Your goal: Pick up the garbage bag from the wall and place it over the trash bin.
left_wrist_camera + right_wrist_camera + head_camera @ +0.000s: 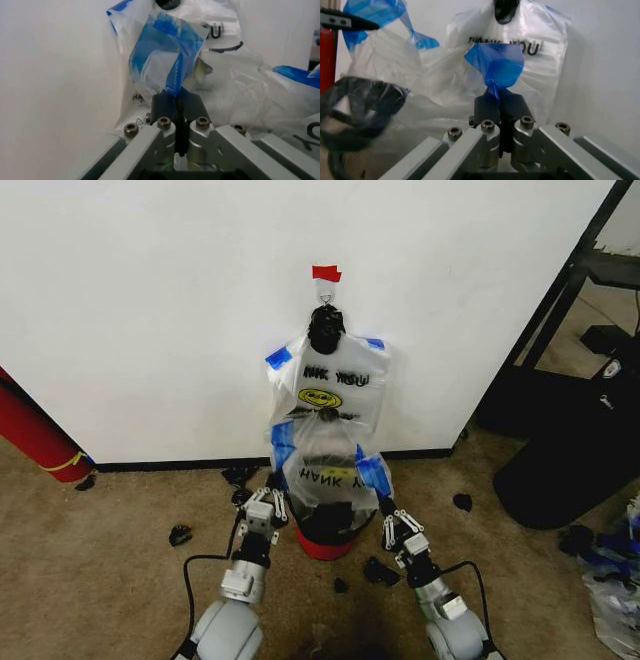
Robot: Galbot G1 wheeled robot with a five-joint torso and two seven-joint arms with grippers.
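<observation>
The garbage bag hangs spread between my two grippers, low in front of the wall, with its open mouth right over the trash bin. My left gripper is shut on one blue-edged handle. My right gripper is shut on the other handle. A loop of black plastic shows beside the clear plastic in the right wrist view. Above, a bundle of like bags hangs by a black knot from the hook under red tape.
A red roll leans at the left by the baseboard. A large black bulky thing and a black rack stand at the right. Black scraps lie on the carpet around the bin.
</observation>
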